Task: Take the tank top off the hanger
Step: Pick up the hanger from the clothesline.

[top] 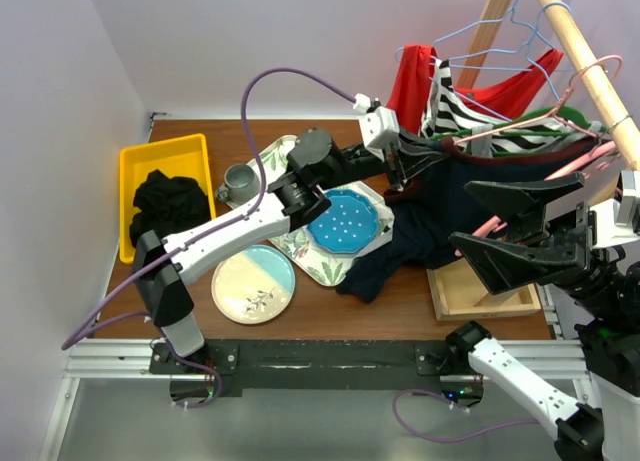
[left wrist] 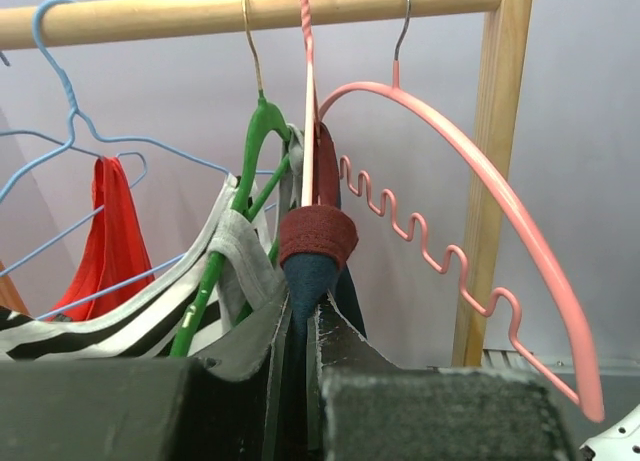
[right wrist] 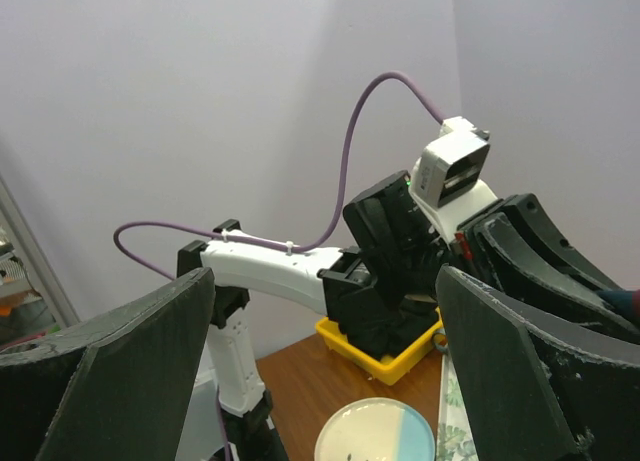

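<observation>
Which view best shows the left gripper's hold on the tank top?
Left wrist: the left gripper is seen close up, shut on the tank top just under the rail. The top view shows both small, with the pinch itself hidden. The right wrist shows only the left arm, not the grip.

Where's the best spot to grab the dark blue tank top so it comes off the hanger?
Probably grip the tank top at its maroon-edged strap, coming from underneath. The strap bunches narrow right below the pink hanger, where the left gripper is pinching.
</observation>
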Tool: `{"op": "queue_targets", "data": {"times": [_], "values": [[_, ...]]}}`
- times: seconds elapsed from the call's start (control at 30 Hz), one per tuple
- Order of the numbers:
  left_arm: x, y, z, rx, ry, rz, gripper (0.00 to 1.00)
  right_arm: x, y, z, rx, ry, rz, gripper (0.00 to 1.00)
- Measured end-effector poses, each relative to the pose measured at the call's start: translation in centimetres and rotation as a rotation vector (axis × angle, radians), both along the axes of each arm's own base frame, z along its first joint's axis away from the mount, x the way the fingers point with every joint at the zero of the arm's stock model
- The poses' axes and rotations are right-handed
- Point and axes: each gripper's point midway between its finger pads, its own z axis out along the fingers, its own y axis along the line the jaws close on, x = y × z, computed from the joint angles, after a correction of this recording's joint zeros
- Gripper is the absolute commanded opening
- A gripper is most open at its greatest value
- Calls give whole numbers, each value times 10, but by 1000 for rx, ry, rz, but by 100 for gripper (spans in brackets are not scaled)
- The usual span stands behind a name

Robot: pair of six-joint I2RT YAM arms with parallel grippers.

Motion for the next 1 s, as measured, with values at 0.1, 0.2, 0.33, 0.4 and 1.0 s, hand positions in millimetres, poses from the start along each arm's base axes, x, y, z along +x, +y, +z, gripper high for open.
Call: {"op": "queue_targets", "data": {"times": [0.1, 0.2, 0.33, 0.4, 1.0], "values": [[-2, 8, 7, -16, -4, 3, 0, 0, 0, 0, 0, 0, 0, 97], [0, 16, 17, -40, -16, 13, 0, 0, 0, 0, 0, 0, 0, 97], [3, 26, 18, -46, -15, 26, 0, 0, 0, 0, 0, 1, -1, 96], [3, 31, 17, -43, -12, 31, 0, 1, 0, 0, 1, 2, -3, 96], [-35, 134, -17, 21, 73, 167, 0, 59, -3, 8, -26, 120, -197, 80]]}}
